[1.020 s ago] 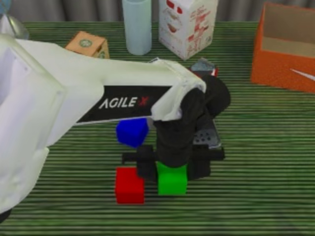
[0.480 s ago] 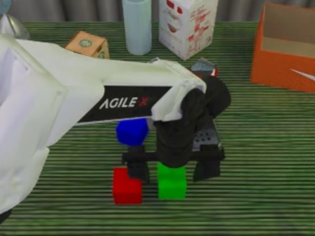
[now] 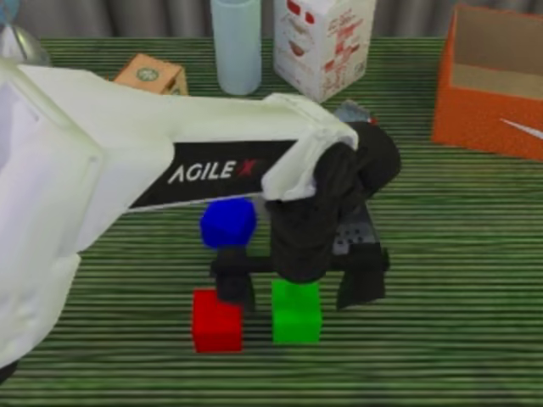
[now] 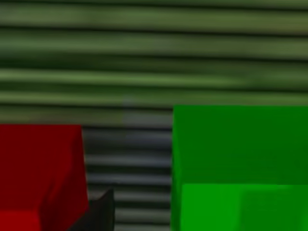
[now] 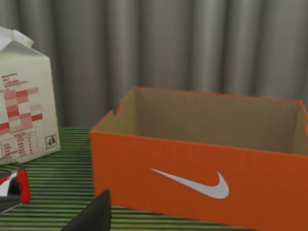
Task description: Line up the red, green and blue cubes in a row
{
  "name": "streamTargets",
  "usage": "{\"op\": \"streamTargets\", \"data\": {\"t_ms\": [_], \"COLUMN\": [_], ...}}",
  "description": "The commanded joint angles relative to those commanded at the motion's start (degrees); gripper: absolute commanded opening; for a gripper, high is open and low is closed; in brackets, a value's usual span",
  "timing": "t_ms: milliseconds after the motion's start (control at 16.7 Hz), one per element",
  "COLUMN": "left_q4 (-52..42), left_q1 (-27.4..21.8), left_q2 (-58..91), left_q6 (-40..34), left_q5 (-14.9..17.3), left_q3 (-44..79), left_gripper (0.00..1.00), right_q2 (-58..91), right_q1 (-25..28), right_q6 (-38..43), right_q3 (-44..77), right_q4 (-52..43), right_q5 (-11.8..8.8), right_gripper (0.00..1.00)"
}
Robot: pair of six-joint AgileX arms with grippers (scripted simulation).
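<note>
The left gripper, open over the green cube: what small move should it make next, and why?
Probably lift straight up. The left gripper stands open astride the green cube, which rests beside the red cube with a gap. The blue cube sits behind them, outside the row, so it seems next.

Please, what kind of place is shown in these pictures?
Probably a simulated tabletop test scene, not a real room: a green striped table before a grey curtain, holding household clutter such as an orange shoe box and a milk carton, plus plain coloured cubes.
</note>
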Motion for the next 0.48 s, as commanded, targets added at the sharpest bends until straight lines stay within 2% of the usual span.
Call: {"op": "streamTargets", "data": {"t_ms": [300,480], "left_q4": [-10.00,-11.75], "left_q1": [0.66,0.79], "left_q2": [-2.94,-3.72], "left_q6": [-0.13,-0.05], "left_q5": [0.00,-0.02], "left_q3": [6.63,8.00], "left_gripper": [1.00,1.00], "right_q2": [0.00,0.00], "right_q1": [0.00,0.00], "right_q6": [0.00,0.00], "right_q3": [0.00,0.00], "right_q4": [0.00,0.00], "right_q5": [0.00,0.00], "right_gripper": [1.00,1.00]}}
